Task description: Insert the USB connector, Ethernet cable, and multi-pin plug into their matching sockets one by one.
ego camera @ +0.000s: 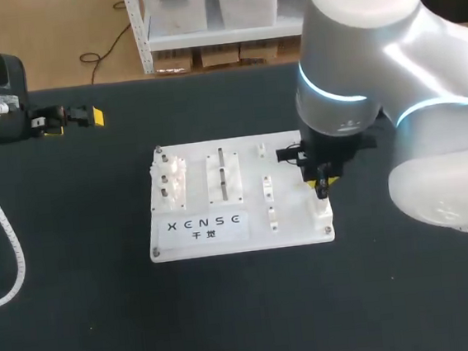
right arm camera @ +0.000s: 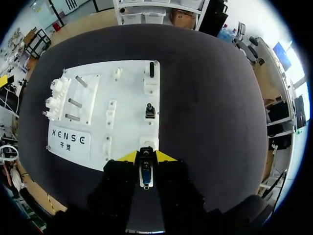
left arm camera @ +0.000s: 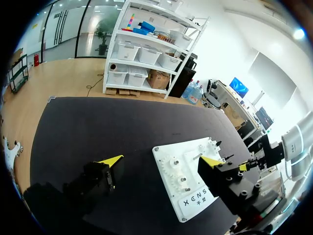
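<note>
Head view: right claw (ego camera: pixel 322 185) hangs over the right edge of the board (ego camera: pixel 223 235). The arm hides the sockets there. Left claw (ego camera: pixel 86 117) lies well apart, at the far left of the worktop (ego camera: pixel 232 325).

Left wrist view: left claw spread, empty, board ahead.

Right wrist view: right claw pinches the multi-pin plug (right arm camera: pixel 145 171), just short of the nearest socket block (right arm camera: pixel 146 143). Judged not yet seated. Beyond it are the USB and Ethernet plugs, already in their sockets. Only the multi-pin step still to do.
</note>
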Robot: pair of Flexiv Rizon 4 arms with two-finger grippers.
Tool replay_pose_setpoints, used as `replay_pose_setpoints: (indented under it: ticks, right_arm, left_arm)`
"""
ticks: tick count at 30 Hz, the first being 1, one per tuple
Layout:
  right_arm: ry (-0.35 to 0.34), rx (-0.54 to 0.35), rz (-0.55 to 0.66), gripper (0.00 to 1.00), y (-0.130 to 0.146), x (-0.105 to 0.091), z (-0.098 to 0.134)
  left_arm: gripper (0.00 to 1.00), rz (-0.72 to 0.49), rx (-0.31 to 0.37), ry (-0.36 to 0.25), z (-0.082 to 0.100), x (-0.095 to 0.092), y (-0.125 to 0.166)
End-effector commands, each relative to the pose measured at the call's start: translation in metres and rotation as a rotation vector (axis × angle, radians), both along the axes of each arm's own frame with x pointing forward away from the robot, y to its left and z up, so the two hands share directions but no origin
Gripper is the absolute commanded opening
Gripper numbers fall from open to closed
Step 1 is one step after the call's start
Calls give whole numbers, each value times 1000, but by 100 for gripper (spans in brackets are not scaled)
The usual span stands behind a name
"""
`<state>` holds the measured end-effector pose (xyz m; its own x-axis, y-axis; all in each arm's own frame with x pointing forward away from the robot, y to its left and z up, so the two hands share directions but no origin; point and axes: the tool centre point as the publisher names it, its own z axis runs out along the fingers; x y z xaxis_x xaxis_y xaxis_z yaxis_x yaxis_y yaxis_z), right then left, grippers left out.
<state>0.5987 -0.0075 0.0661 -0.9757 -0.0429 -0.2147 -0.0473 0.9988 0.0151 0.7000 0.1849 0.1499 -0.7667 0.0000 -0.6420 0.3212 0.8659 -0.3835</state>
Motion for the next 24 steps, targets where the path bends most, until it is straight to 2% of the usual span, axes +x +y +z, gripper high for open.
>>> replay_pose_setpoints:
  ticks: [1,24]
  right_arm:
    - [-8,1,-2,0,-2,-1,-2]
    - [-14,-4,-6,0,-2,0,-9]
  left_arm:
    - [100,0,0,0,0,0,0]
    - [100,0,0,0,0,0,0]
